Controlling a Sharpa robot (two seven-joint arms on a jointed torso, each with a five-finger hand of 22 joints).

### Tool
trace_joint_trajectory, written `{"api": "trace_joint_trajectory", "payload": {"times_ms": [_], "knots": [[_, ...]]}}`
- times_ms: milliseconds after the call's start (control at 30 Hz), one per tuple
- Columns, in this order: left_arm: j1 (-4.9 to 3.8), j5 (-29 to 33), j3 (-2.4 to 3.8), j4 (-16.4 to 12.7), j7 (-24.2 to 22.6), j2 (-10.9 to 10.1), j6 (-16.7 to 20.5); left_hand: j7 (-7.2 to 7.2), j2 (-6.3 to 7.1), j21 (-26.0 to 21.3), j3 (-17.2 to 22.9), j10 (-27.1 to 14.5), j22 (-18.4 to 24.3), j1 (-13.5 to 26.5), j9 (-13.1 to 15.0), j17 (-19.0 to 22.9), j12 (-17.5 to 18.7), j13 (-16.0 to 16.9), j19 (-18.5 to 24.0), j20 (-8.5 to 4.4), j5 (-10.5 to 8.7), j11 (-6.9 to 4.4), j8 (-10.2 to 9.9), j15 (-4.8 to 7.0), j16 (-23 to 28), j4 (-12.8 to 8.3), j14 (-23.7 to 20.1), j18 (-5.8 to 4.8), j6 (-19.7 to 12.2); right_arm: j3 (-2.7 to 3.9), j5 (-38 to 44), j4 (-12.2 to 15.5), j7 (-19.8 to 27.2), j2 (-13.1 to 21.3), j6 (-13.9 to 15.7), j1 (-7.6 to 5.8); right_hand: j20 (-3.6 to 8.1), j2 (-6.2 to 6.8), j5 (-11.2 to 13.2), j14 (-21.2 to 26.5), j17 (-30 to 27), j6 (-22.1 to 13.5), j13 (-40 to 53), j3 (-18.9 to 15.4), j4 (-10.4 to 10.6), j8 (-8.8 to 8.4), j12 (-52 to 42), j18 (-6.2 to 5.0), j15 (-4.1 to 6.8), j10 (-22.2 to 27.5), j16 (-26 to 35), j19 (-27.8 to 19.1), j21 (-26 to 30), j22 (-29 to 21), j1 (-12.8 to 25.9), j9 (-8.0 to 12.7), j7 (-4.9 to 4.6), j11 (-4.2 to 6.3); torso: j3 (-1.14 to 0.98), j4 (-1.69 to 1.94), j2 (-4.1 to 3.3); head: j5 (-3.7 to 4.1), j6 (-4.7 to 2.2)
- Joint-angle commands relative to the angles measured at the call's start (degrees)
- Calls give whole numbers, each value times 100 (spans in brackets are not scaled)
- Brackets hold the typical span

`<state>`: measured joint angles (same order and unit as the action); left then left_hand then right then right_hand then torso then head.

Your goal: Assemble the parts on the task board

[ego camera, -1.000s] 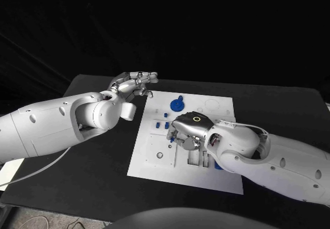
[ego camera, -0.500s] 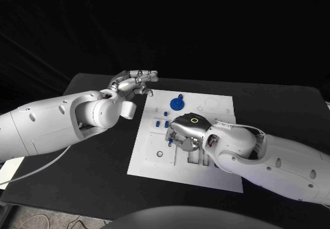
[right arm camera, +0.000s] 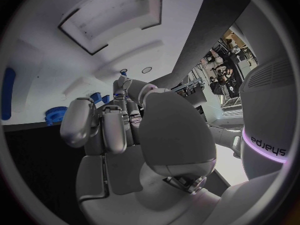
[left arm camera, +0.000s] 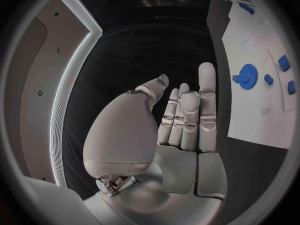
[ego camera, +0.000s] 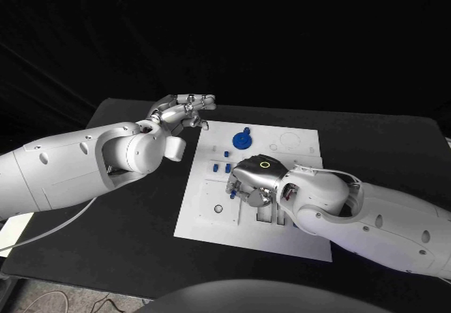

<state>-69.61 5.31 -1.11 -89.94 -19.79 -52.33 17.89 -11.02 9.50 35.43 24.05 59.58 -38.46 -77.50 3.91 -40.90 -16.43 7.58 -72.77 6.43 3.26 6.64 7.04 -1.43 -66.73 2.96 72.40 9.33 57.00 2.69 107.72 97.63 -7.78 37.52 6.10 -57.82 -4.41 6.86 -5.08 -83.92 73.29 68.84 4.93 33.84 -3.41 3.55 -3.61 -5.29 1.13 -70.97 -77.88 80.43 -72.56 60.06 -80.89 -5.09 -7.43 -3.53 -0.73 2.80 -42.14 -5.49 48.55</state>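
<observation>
right hand low over the board, left hand held off its far corner

the word "sharpa" can be read, upside down, on a white casing in the right wrist view; no other writing is legible.

in the head view the task board is seen lying flat in the middle of the black table. a blue gear is seen on the board's far part, and small blue pegs stand just nearer than it. the right hand is placed low over the board's middle, beside those pegs, with its back turned up to the camera, but its fingertips are seen there.

in the right wrist view the same hand is seen from behind: the fingers are curled forward and held close together, the thumb alongside. a small dark-tipped piece shows just past the fingertips, but it cannot be told whether it is pinched or merely stands on the board behind them. the gear and another blue part are seen on the board there.

the left hand is held above the table just off the board's far left corner. in the left wrist view this hand is seen with fingers straight and pressed side by side, thumb apart, nothing held. the gear and the pegs are seen off to one side.
</observation>
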Motion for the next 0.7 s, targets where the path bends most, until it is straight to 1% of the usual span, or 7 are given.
{"api": "trace_joint_trajectory", "payload": {"times_ms": [33,233,367,533,700], "knots": [[-2,16,3,4,-41,11,-77,5,-40,-28,-22,-42,5,-20,-4,5,-25,5,-8,48,23,1,21,-7,-20,2,-23,106,-38,-4,4,-1,73,-7,-136,7,9,-19,-23,-313,-6,19,-6,21,19,37,-2,-42,5,-14,-7,19,4,-9,56,-5,-11,-25,-1,-3,2,-4,3],[-2,16,3,8,-40,13,-80,5,-40,-30,-24,-49,6,-27,-4,9,-33,6,-9,49,24,1,25,-8,-21,-3,-24,106,-43,-8,-2,2,78,-6,-162,7,8,-18,-21,-313,-5,20,-7,16,20,38,-2,-42,4,-14,-8,18,5,-10,65,-6,-11,-25,-2,-2,-1,-2,7],[-2,16,3,7,-39,11,-81,5,-40,-30,-24,-49,6,-27,-4,9,-33,6,-9,49,24,1,25,-8,-21,-3,-24,106,-43,-13,10,-6,53,-15,-183,7,7,-14,-18,-310,-13,19,-9,5,20,37,-1,-43,4,-10,-2,14,10,-17,78,-6,-11,-26,1,-4,1,2,13],[-2,16,3,2,-38,8,-83,5,-40,-30,-24,-49,6,-27,-4,9,-33,6,-9,49,24,1,25,-8,-21,-3,-24,106,-43,-32,68,-41,-2,-49,-210,7,6,-9,-17,-309,-13,14,-12,-11,20,35,2,-44,2,1,-3,11,12,-19,98,-6,-12,-28,-1,-1,-4,-4,13],[-2,16,4,-4,-36,2,-83,5,-40,-30,-24,-49,6,-27,-4,9,-33,6,-9,49,24,1,25,-8,-21,-3,-24,106,-43,-59,100,-89,-41,-92,-252,9,2,1,-21,-307,-18,6,-18,-43,21,32,4,-44,-2,17,0,7,15,-22,133,-5,-14,-31,3,0,-1,-9,26]]}}
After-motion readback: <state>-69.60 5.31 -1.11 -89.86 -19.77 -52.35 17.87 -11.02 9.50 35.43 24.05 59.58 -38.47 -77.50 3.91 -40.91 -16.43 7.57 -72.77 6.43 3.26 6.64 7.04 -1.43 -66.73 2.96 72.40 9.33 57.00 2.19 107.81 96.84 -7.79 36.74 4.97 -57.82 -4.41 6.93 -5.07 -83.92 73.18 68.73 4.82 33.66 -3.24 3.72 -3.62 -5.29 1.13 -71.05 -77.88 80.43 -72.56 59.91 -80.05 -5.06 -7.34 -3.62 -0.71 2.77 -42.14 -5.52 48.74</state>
